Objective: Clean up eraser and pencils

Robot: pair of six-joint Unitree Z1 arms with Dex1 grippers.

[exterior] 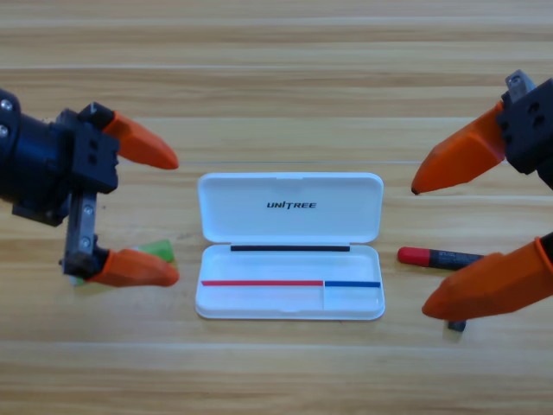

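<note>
While the white plastic case (290, 246) lay open in the middle of the wooden table (276, 69), both claws waited at the sides. The left gripper (171, 216) had its orange jaws wide apart, and the bright-green see-through stick (158, 250) peeked out under the lower jaw. The right gripper (418, 248) was wide open too, high above the black pen with a red cap (436, 256). A small dark eraser (457, 326) poked out below its lower jaw. Bare wood lay above and below the case.
</note>
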